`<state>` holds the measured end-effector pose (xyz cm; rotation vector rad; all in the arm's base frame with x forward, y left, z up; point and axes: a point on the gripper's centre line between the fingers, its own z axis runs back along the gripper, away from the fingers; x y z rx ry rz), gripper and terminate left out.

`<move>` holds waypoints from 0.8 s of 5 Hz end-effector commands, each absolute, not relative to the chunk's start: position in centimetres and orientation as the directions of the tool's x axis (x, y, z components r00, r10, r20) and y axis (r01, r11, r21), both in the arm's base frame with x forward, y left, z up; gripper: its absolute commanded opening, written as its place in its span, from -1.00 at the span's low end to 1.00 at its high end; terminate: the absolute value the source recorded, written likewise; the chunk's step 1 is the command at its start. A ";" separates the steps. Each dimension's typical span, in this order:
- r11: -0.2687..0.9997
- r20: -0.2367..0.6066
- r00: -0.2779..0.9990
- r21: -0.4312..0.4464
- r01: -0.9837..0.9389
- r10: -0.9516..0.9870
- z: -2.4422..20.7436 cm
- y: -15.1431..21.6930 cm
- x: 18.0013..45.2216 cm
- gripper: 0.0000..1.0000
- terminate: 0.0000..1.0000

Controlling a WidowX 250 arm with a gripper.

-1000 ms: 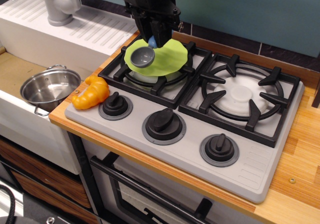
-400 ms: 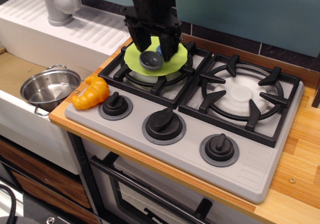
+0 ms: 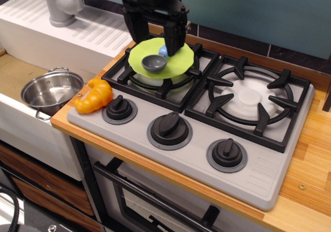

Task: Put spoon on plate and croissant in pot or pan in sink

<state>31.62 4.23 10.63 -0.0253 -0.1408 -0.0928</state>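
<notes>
The spoon [image 3: 155, 62] lies on the lime-green plate [image 3: 179, 63], which rests on the left burner grate; its grey bowl faces front and its light-blue handle is partly hidden behind my right finger. My black gripper [image 3: 154, 39] hangs open just above the plate's back half, one finger on each side of the spoon, holding nothing. The orange-yellow croissant [image 3: 93, 96] lies on the wooden counter edge, left of the stove knobs. The steel pot [image 3: 50, 91] stands empty in the sink [image 3: 15, 76] at the left.
A grey stove top [image 3: 261, 172] carries two black burner grates [image 3: 252, 100] and three black knobs [image 3: 169, 125]. A ribbed white drainboard [image 3: 77, 27] and grey faucet [image 3: 62, 4] sit at the back left. A blue wall rises behind.
The gripper held the spoon over the plate, then opened and let it drop onto the plate. It has since risen slightly with fingers spread.
</notes>
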 end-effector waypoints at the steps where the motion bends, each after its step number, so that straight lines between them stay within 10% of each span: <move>1: 0.994 0.208 0.972 0.020 0.106 -0.108 14.4 4.3 32.0 1.00 -1.00; 4: 0.997 0.289 0.954 0.031 0.077 -0.082 13.5 5.9 29.4 1.00 -1.00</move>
